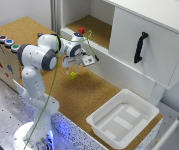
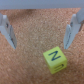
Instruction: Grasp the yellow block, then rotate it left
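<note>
While the arm (image 1: 39, 60) leaned over the cork table (image 1: 99, 95), its gripper (image 1: 73, 67) hung just above the yellow block (image 1: 73, 75), and the jaws were spread wide with nothing between them. In the wrist view the two fingers (image 2: 8, 31) stood well apart, each at one side of the picture, and the yellow block (image 2: 55, 59) lay on the cork beyond the line between their tips, closer to one finger than to the other. It was turned at an angle to the fingers, and its upper face carried a dark mark like a letter N. No finger touched it.

Around the block the cork was bare on all sides, so there was open room. Toward the exterior view's right, the white cabinet (image 1: 144, 45) with a black handle (image 1: 140, 47) rose near the gripper, and its lower edge ran close behind the block. A small red block (image 1: 81, 30) sat in the open shelf of the cabinet, well apart. A white tray (image 1: 123, 118) lay near the table's front edge, far from the block. Coloured buttons (image 1: 8, 42) stood at the table's corner on the exterior view's left.
</note>
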You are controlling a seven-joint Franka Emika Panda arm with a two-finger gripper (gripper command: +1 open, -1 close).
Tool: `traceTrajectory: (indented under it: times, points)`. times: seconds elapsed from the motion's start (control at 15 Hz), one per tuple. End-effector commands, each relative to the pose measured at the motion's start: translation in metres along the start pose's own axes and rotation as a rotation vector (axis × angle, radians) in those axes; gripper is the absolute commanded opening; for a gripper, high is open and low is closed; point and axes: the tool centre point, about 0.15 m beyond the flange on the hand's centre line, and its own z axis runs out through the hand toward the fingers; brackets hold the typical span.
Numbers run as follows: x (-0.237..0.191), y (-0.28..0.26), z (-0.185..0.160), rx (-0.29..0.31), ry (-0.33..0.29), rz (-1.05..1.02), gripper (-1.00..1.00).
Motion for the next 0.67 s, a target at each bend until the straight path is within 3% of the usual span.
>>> traceTrajectory:
  times: [0.0, 0.2, 0.4, 0.6]
  points:
    - [0.011, -0.042, -0.015, -0.131, -0.004, 0.364, 1.00]
    - [0.010, -0.038, -0.025, -0.172, 0.043, 0.630, 1.00]
    - [0.005, -0.028, -0.017, -0.087, 0.121, 0.923, 1.00]
    - [0.016, -0.028, -0.001, -0.058, 0.157, 1.031, 1.00]
